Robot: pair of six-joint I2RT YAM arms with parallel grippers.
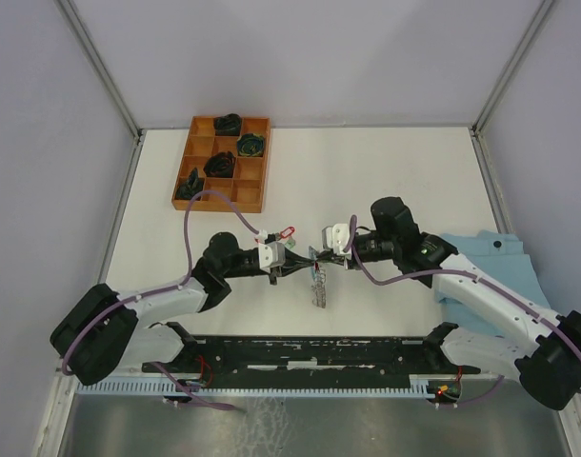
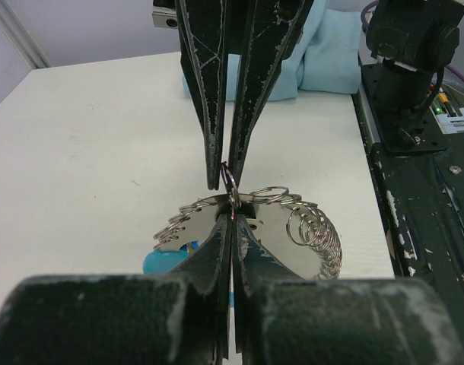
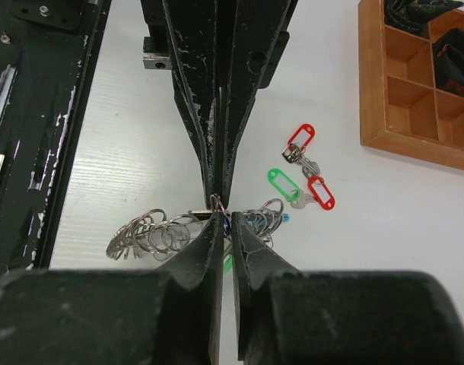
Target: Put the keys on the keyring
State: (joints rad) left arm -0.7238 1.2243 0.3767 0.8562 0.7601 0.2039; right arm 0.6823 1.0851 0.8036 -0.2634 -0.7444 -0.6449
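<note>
The left fingers [image 2: 213, 255], pinched closed, and right fingers [image 3: 251, 255], slightly apart, meet tip to tip on the keyring [image 2: 317, 228]; three tagged keys [image 3: 321, 192] lie on the table [image 3: 384, 228] nearby.

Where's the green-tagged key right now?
In the right wrist view, the green-tagged key lies loose on the table, near the right end of the keyring, below the upper red-tagged key and left of the lower red-tagged key.

White table [image 1: 386, 171], wooden tray [image 3: 414, 150], tagged keys [image 3: 308, 166], blue cloth [image 1: 510, 259]
</note>
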